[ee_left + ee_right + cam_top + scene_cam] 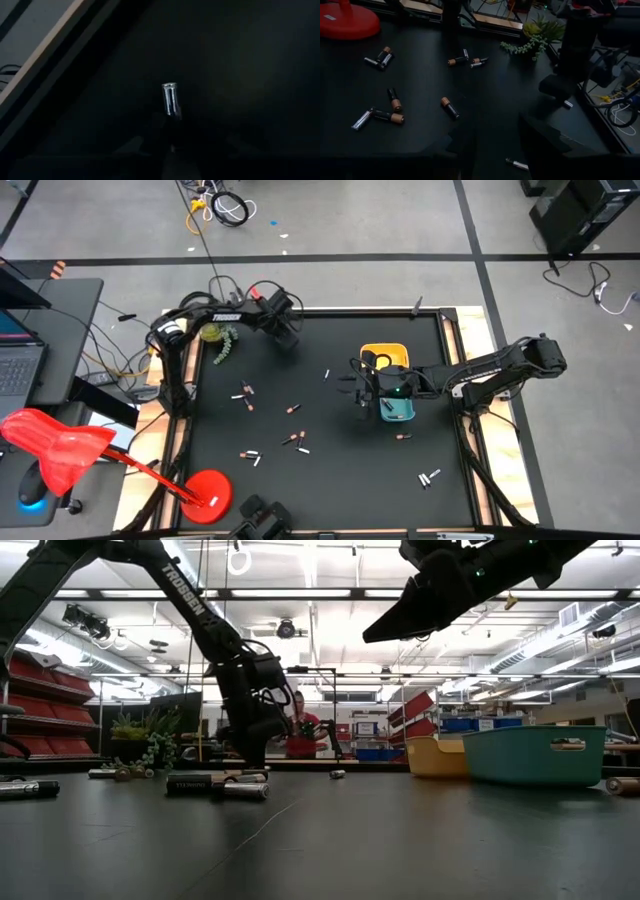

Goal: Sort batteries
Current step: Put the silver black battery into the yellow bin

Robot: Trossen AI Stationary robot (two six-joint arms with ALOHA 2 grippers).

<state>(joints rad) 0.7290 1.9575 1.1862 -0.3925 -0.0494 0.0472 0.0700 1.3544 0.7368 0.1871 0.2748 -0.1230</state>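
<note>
Several batteries (248, 395) lie scattered on the black mat, some dark with copper ends (450, 107), some pale silver (362, 120). My left gripper (291, 337) is low near the mat's far edge, shut on one pale silver battery (170, 97). My right gripper (360, 392) hangs open and high (385, 632) beside the teal tray (398, 408) and the yellow tray (385, 358). It holds nothing. In the right wrist view a silver battery (517, 164) lies on the mat below its fingers (540, 140). My left gripper pinches the pale silver battery by its near end (171, 114), with the fingers along its length. The free end (169, 86) sticks out past the fingertips. The dark fingers hide the place of contact. Whether the battery touches the mat, I cannot tell.
A red lamp (200, 490) stands at the mat's near left corner and a green plant (222, 340) at the far left. Two batteries (428, 477) lie near the right edge. A person in red (300, 735) is behind the table.
</note>
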